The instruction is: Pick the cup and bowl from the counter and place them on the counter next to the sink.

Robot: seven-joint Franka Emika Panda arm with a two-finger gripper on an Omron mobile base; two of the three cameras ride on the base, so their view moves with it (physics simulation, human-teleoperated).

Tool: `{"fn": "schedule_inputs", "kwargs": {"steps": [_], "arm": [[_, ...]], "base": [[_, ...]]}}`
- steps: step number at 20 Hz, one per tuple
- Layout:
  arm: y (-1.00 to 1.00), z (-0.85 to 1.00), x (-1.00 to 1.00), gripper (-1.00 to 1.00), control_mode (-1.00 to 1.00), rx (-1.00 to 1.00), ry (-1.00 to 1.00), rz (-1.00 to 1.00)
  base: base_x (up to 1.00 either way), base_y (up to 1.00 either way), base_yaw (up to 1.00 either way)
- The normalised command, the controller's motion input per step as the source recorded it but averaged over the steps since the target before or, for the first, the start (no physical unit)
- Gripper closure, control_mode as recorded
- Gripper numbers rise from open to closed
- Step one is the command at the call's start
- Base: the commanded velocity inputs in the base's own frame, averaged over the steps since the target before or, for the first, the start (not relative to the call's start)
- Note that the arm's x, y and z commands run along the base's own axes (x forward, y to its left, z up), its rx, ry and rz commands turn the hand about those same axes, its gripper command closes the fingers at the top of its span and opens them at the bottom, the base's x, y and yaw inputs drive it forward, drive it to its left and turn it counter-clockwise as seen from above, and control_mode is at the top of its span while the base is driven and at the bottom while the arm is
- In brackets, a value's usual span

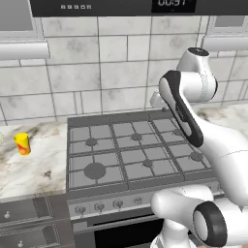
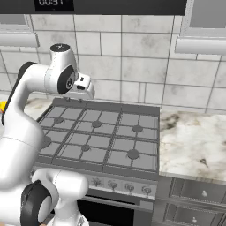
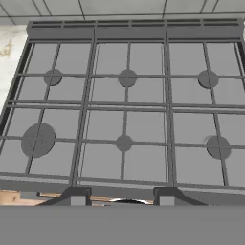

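The small yellow cup (image 1: 22,144) with its red-orange pattern stands upright on the white marble counter (image 1: 41,167) left of the stove. A yellow sliver of the cup (image 2: 2,106) peeks out behind the arm. A pale sliver (image 1: 1,138) at the picture's left edge beside the cup may be the bowl's rim; too little shows to tell. The sink is out of view. My gripper (image 3: 122,198) hangs high over the stove's front edge, far right of the cup, fingers apart with nothing between them. The hand (image 2: 84,89) sits well away from the back wall.
A grey gas stove (image 1: 131,152) with several burners lies in the middle under the arm. More marble counter (image 2: 194,141) stretches to the stove's right. The tiled wall (image 1: 106,63) runs behind, and grey drawers (image 2: 198,194) lie below.
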Motion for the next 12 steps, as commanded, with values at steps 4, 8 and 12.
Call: {"fn": "schedule_inputs", "kwargs": {"steps": [4,8,12], "arm": [[0.0,0.0,-0.01,-1.0,-1.0,0.0,0.0,0.0],[0.09,0.0,-0.02,-1.0,-1.0,0.0,0.0,0.0],[0.31,0.0,-0.25,-1.0,-1.0,0.03,0.0,0.0]], "base": [[0.0,0.0,0.0],[0.0,0.0,0.0],[0.0,0.0,0.0]]}}
